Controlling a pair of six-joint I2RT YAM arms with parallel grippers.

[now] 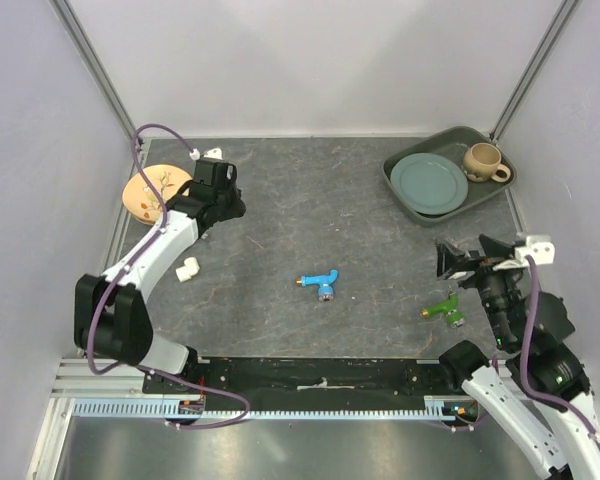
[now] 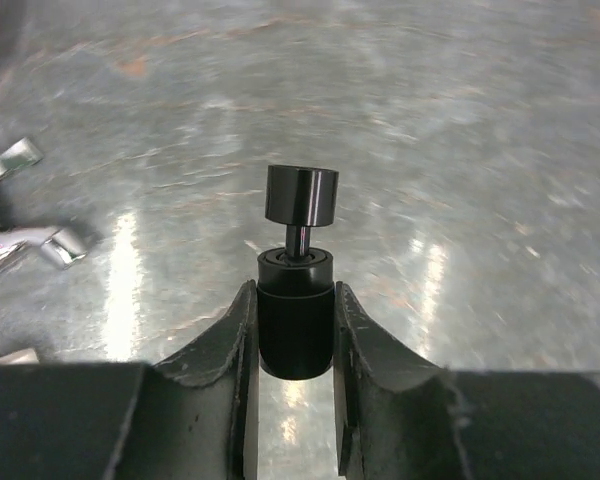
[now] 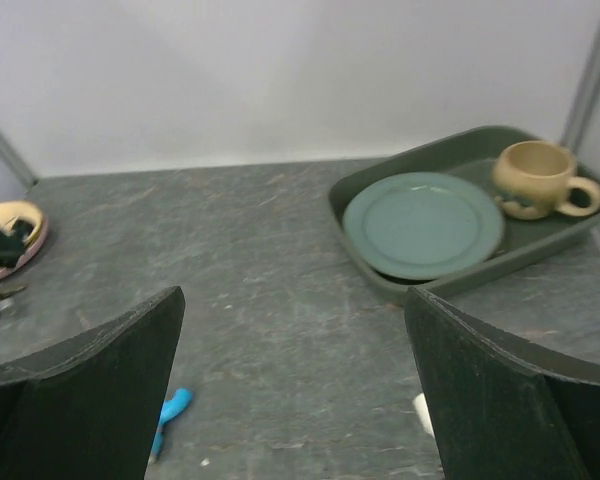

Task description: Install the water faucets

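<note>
Looks to me like the job has barely begun. Both faucets lie loose on the tabletop [image 1: 280, 200], the blue faucet [image 1: 320, 283] near the middle and the green faucet [image 1: 443, 310] just beside the right arm. The left end effector [image 2: 295, 300] is clamped on a small black knobbed part [image 2: 301, 196] over by the beige plate [image 1: 150, 190]. The right end effector [image 3: 294, 294] gapes wide, holding nothing. Next, I'd guess, the right gripper takes the black part from the left. The faucets are stubby plastic, and the blue one has a brassy tip.
</note>
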